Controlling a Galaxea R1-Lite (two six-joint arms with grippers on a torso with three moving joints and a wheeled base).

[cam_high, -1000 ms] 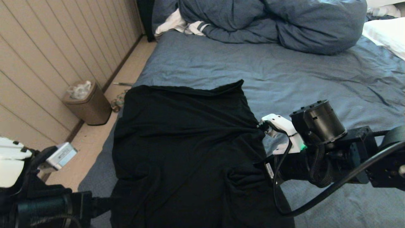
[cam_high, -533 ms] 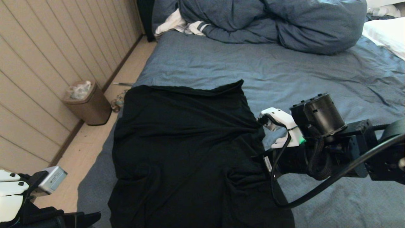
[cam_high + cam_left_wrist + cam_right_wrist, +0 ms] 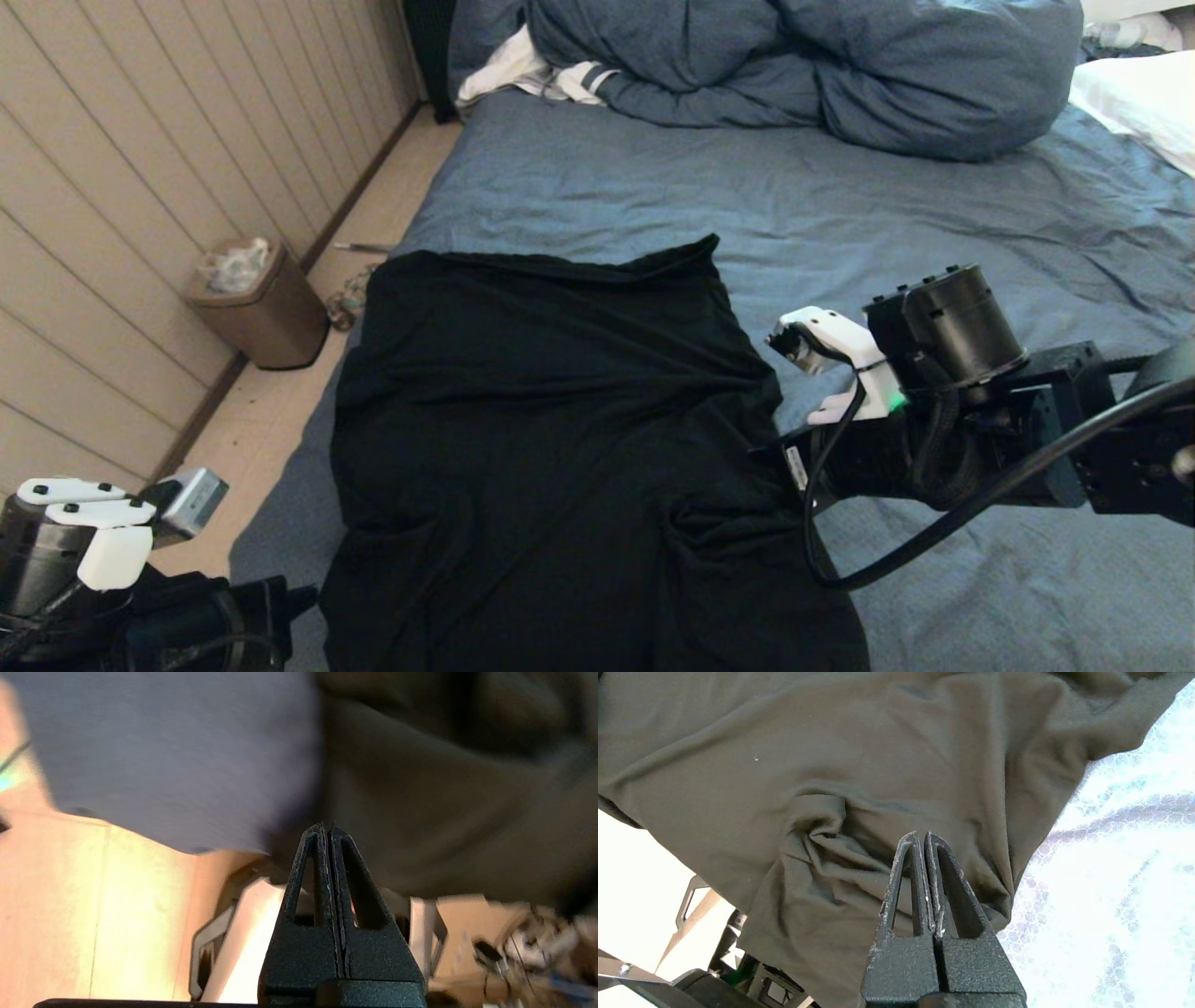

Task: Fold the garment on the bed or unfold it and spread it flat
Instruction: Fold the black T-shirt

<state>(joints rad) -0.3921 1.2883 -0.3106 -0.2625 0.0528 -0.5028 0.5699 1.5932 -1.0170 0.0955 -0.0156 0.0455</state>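
The garment [image 3: 551,439], a plain black T-shirt, lies spread with soft wrinkles on the bed [image 3: 840,215], near its left edge, and hangs over the near edge. A bunched fold [image 3: 695,523] sits low on its right side. My right gripper [image 3: 922,835] is shut and empty, hovering just above that fold [image 3: 817,844] by the shirt's right edge. Its arm [image 3: 943,327] reaches in from the right. My left gripper [image 3: 327,828] is also shut and empty, low at the bed's near left corner, pointing at the shirt's edge [image 3: 444,788].
A bunched blue-grey duvet [image 3: 803,65] and a white striped cloth [image 3: 532,75] lie at the head of the bed. A white pillow [image 3: 1139,103] is at the far right. A brown bin [image 3: 257,303] stands on the floor strip by the panelled wall.
My left gripper went from open to shut while its arm dropped low and turned at the bed's corner. The right arm barely moved, and the shirt's right edge looks the same as before.
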